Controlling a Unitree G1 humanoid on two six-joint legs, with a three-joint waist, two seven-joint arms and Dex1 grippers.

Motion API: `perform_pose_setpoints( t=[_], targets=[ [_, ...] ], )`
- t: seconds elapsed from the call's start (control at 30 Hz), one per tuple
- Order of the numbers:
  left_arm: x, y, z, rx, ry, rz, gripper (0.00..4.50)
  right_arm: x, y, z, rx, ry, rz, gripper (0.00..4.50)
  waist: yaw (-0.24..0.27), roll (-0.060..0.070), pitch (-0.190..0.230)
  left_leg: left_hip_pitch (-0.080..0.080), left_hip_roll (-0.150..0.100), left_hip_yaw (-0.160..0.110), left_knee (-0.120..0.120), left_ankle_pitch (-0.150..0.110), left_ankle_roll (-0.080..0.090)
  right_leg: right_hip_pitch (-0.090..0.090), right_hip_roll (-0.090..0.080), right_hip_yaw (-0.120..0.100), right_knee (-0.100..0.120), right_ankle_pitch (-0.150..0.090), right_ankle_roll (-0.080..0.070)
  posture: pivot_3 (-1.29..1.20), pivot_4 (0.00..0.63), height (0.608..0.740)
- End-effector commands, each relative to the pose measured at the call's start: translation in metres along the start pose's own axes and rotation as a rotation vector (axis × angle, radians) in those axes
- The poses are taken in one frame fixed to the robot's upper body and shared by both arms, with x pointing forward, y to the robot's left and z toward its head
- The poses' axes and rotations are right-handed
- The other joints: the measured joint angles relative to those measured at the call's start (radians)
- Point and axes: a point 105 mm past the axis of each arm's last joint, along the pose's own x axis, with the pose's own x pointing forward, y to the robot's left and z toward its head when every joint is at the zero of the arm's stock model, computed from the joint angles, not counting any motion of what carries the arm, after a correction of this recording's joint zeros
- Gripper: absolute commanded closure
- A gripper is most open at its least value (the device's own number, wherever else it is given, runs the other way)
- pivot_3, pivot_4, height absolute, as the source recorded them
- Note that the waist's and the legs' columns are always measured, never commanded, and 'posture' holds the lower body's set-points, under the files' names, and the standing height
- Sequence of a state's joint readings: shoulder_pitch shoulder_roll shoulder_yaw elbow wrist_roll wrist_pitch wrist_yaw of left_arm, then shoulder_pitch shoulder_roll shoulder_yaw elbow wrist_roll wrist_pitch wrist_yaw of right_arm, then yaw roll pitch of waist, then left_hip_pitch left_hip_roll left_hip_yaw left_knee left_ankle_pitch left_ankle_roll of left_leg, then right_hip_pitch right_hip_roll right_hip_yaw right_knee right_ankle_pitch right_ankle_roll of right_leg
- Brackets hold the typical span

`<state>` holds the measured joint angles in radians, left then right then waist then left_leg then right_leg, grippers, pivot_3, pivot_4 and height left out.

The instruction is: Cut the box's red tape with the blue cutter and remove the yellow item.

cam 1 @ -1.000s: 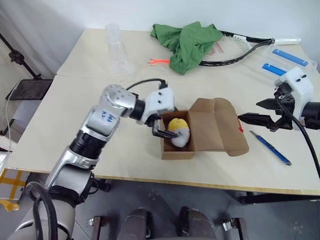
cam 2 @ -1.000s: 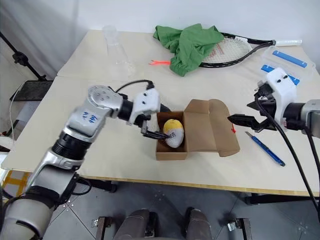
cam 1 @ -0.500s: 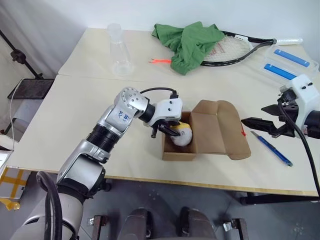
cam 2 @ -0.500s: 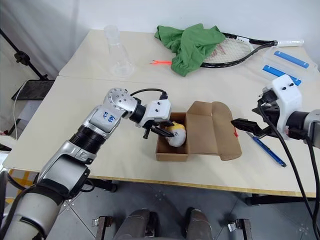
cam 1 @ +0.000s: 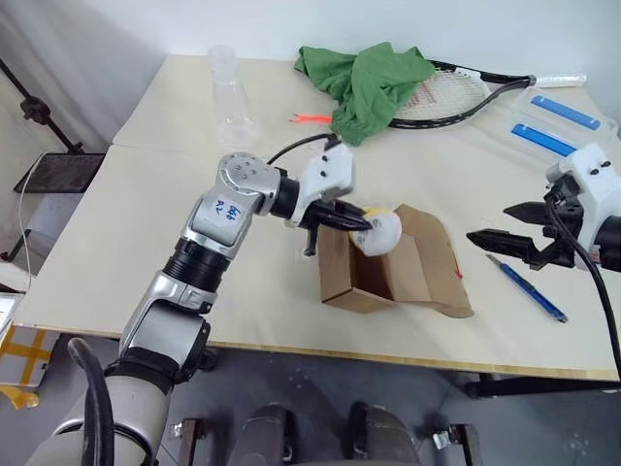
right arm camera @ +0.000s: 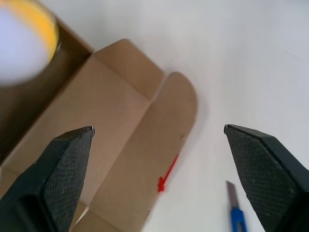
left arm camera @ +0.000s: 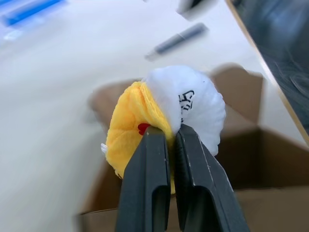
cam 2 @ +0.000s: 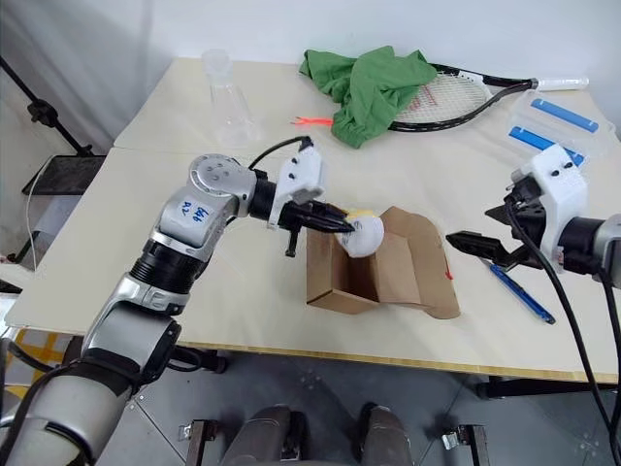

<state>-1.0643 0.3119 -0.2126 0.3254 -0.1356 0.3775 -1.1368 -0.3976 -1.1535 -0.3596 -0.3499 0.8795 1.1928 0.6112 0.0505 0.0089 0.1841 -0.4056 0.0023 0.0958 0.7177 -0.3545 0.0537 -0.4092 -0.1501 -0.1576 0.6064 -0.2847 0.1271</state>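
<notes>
My left gripper (cam 1: pixel 364 225) is shut on the yellow item (left arm camera: pixel 145 111), a small yellow and white plush, and holds it just above the box's opening. The brown box (cam 1: pixel 349 272) sits tilted on the table with its flaps spread to the right. The red tape (cam 1: pixel 458 275) shows as a short strip on the outer flap. The blue cutter (cam 1: pixel 524 288) lies on the table right of the box. My right gripper (cam 1: pixel 487 222) hovers open beside the flaps, above the cutter's blade end, holding nothing.
At the table's back lie a green cloth (cam 1: pixel 369 78), a tennis racket (cam 1: pixel 456 92), a clear flask (cam 1: pixel 231 97), a thin orange-red forked object (cam 1: pixel 309 118) and a clear case with blue bars (cam 1: pixel 553 121). The table's front edge runs just below the box.
My left gripper closed on the yellow item inside the box and lifted it up out of the opening. The box tipped up with it. The right gripper stayed put.
</notes>
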Motion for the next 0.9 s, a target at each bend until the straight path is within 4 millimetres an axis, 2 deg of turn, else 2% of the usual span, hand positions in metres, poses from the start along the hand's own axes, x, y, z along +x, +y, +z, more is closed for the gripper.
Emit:
perform_pose_setpoints(
  t=[0.03, 0.13, 0.2, 0.27, 0.4, 0.43, 0.5, 0.6, 0.63, 0.7, 0.77, 0.9],
  targets=[
    [-0.008, 0.014, 0.042, 0.063, -0.128, 0.101, 4.49, -0.009, 0.003, 0.019, -0.058, -0.096, 0.024, 0.00, 0.002, 0.000, 0.000, 0.000, 0.000, 0.000, 0.000, 0.000, 0.000, 0.000, 0.000, 0.000, 0.000, 0.000, 0.000, 0.00, 0.150, 0.740],
    [-0.013, 0.023, 0.051, 0.072, -0.153, 0.168, 4.49, -0.009, 0.005, 0.021, -0.078, -0.114, 0.049, 0.00, 0.002, 0.000, 0.000, 0.000, -0.001, 0.000, 0.001, 0.000, 0.000, 0.000, 0.000, 0.000, 0.000, 0.000, 0.000, 0.00, 0.150, 0.740],
    [-0.029, 0.043, 0.054, 0.057, -0.130, 0.299, 4.49, -0.010, 0.009, 0.025, -0.108, -0.161, 0.096, 0.00, 0.002, 0.000, 0.000, 0.000, -0.001, 0.000, 0.001, 0.000, 0.000, 0.000, 0.000, 0.000, 0.000, 0.000, 0.000, 0.00, 0.150, 0.740],
    [-0.049, 0.064, 0.030, 0.064, 0.040, 0.463, 4.49, -0.014, 0.017, 0.030, -0.159, -0.249, 0.164, 0.00, 0.000, 0.000, 0.000, 0.000, -0.002, 0.000, 0.000, 0.000, 0.000, 0.000, 0.000, 0.000, 0.000, 0.000, 0.000, 0.00, 0.150, 0.740],
    [-0.091, 0.081, -0.015, 0.016, 0.326, 0.661, 4.49, -0.027, 0.028, 0.035, -0.250, -0.410, 0.265, 0.00, -0.005, 0.000, 0.000, 0.003, -0.004, 0.001, -0.002, 0.000, 0.000, 0.000, 0.000, 0.000, 0.001, 0.000, 0.000, 0.00, 0.150, 0.740],
    [-0.109, 0.086, -0.027, 0.010, 0.417, 0.741, 4.49, -0.029, 0.027, 0.035, -0.255, -0.436, 0.278, 0.00, -0.004, 0.000, 0.000, 0.002, -0.003, 0.001, -0.002, 0.000, 0.000, 0.000, 0.001, 0.000, 0.001, 0.000, 0.000, 0.00, 0.150, 0.740],
    [-0.131, 0.089, -0.039, -0.006, 0.504, 0.820, 4.49, -0.031, 0.026, 0.032, -0.275, -0.460, 0.304, 0.00, -0.005, 0.000, 0.000, 0.002, -0.004, 0.001, -0.001, 0.000, 0.000, 0.000, 0.001, 0.000, 0.001, 0.000, 0.000, 0.00, 0.150, 0.740],
    [-0.150, 0.089, -0.047, -0.036, 0.562, 0.893, 4.49, -0.031, 0.022, 0.029, -0.283, -0.461, 0.323, 0.00, 0.004, -0.002, 0.001, 0.002, -0.004, 0.000, 0.000, 0.000, 0.000, 0.000, 0.001, 0.000, 0.002, 0.000, 0.000, 0.00, 0.150, 0.740],
    [-0.162, 0.084, -0.058, -0.070, 0.611, 0.910, 4.49, -0.030, 0.019, 0.026, -0.293, -0.444, 0.333, 0.00, 0.006, -0.002, 0.001, 0.001, -0.004, 0.000, 0.001, 0.000, 0.000, 0.000, 0.000, 0.000, 0.002, 0.000, 0.000, 0.00, 0.150, 0.740],
    [-0.175, 0.072, -0.073, -0.105, 0.683, 0.899, 3.88, -0.027, 0.011, 0.023, -0.312, -0.417, 0.336, 0.00, 0.001, -0.002, 0.001, 0.001, -0.004, -0.001, 0.001, 0.000, 0.000, 0.001, 0.000, 0.000, 0.003, 0.000, 0.000, 0.00, 0.150, 0.740],
    [-0.181, 0.065, -0.079, -0.138, 0.705, 0.887, 3.32, -0.024, 0.004, 0.024, -0.321, -0.418, 0.322, 0.00, -0.003, -0.002, 0.001, 0.002, -0.004, 0.000, 0.001, 0.000, 0.000, 0.001, 0.000, 0.001, 0.003, 0.000, 0.000, 0.00, 0.150, 0.740],
    [-0.191, 0.056, -0.078, -0.161, 0.711, 0.892, 2.14, -0.017, -0.004, 0.031, -0.331, -0.440, 0.309, 0.00, -0.004, -0.003, 0.001, 0.002, -0.003, 0.000, 0.002, 0.000, 0.000, 0.000, 0.000, 0.000, 0.004, 0.000, 0.000, 0.00, 0.150, 0.740]
  ],
)
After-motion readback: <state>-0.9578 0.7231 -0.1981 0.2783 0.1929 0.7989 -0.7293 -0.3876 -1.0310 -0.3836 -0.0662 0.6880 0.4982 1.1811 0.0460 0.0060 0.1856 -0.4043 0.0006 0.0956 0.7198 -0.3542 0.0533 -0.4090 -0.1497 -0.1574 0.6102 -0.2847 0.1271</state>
